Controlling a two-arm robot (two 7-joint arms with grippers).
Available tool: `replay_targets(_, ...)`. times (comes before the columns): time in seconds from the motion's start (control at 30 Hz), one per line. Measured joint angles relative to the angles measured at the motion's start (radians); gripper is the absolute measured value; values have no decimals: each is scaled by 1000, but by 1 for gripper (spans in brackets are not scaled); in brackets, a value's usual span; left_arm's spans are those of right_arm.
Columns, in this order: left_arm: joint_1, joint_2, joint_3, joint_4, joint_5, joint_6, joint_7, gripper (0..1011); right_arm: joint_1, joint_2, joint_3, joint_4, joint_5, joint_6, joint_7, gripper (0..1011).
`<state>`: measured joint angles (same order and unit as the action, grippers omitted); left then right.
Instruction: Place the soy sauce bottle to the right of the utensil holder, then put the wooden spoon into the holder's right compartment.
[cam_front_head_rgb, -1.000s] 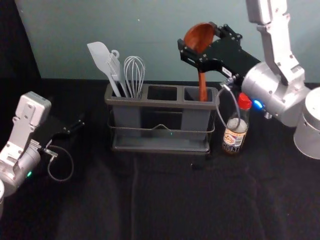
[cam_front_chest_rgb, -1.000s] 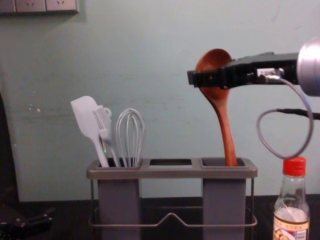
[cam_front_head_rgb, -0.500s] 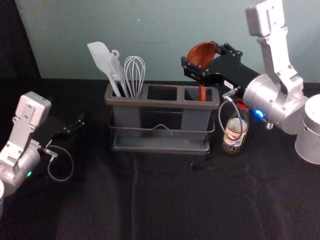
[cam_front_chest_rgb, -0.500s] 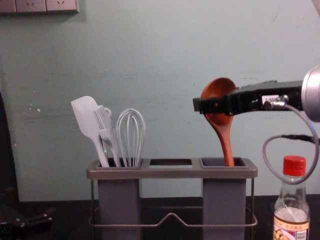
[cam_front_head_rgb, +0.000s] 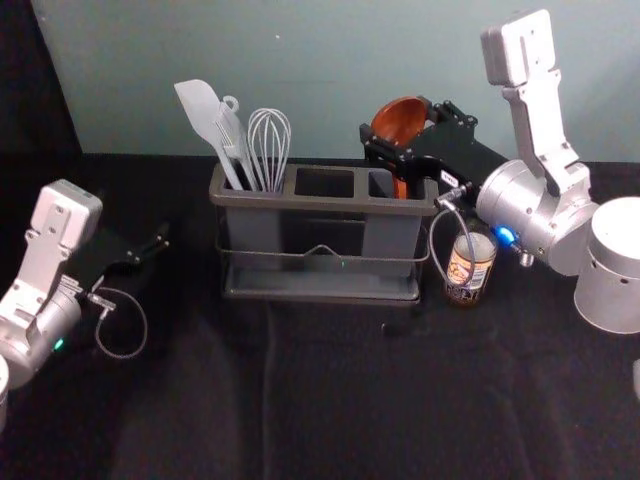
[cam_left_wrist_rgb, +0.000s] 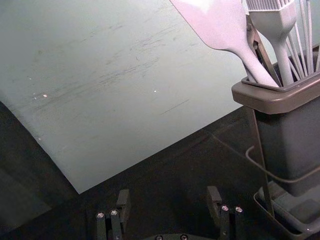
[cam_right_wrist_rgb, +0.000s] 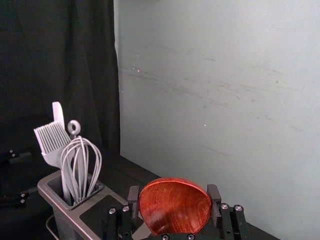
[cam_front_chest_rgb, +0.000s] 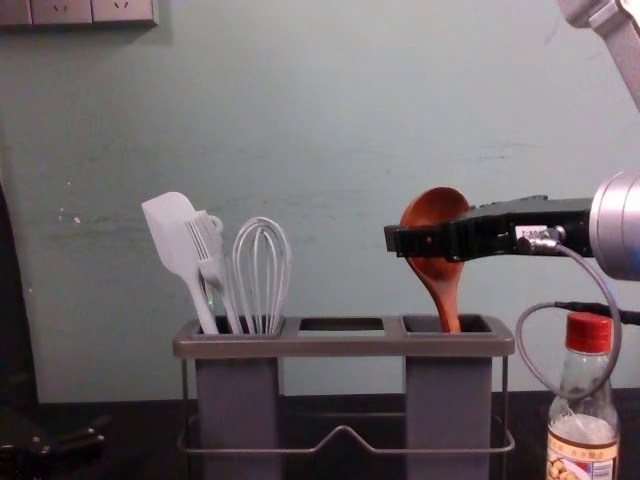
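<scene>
The right gripper (cam_right_wrist_rgb: 174, 192) pinches the wooden spoon (cam_front_chest_rgb: 441, 285) by its bowl, handle inside the holder's (cam_front_chest_rgb: 345, 346) three-o'clock compartment (cam_front_chest_rgb: 447, 410). Lowering further, its drooping cable (cam_front_chest_rgb: 519, 343) could snag the soy sauce bottle (cam_front_chest_rgb: 582, 430), also at three. The left gripper (cam_left_wrist_rgb: 168, 191), nine o'clock, gapes empty.

Grey-green wall (cam_front_chest_rgb: 330, 90) behind creased black cloth (cam_front_head_rgb: 320, 400)
Power sockets (cam_front_chest_rgb: 62, 11) sit at the chest view's upper left; faint scuffs mark the wall, and a black curtain (cam_front_head_rgb: 30, 90) hangs at the head view's upper left.
</scene>
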<state>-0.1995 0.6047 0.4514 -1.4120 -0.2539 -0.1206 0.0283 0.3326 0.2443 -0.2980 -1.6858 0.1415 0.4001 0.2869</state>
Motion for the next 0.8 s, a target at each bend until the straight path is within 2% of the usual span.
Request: replay_targets(0.8,0,0,0,0,0,0,0,1005,-3,-2,-9,21,10,0,-8,838)
